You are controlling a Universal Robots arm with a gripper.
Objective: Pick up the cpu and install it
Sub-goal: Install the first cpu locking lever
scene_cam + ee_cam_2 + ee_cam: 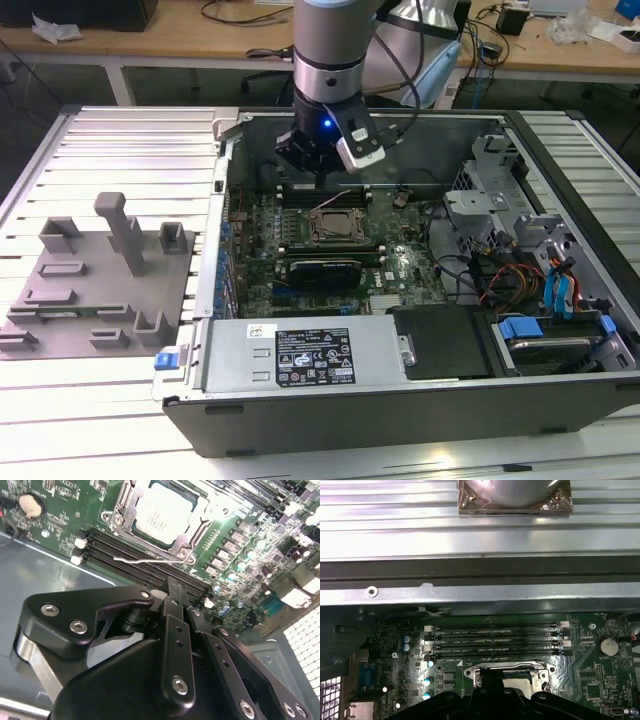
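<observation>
**CPU seated in the socket, gripper lifted clear above it**

From my station, the small flat square cpu with its shiny silver metal top [161, 511] lies inside the dark square motherboard socket with its metal frame [120, 515]. In the exterior view the same socket [340, 225] sits mid-board in the open grey computer case [400, 400].

My black gripper [322, 182] hangs just above the row of long black memory slots [135, 560], beside the socket and apart from the chip. In the second wrist view the fingers [172, 597] look drawn close together with nothing between them, so I read the hand as clenched and empty.

I judge the placing step done: the chip looks level within the frame. The thin wire retention lever [145, 559] appears to stand free beside the frame, so locking seems undone. Any further move here calls for care near the frame and slots.
</observation>
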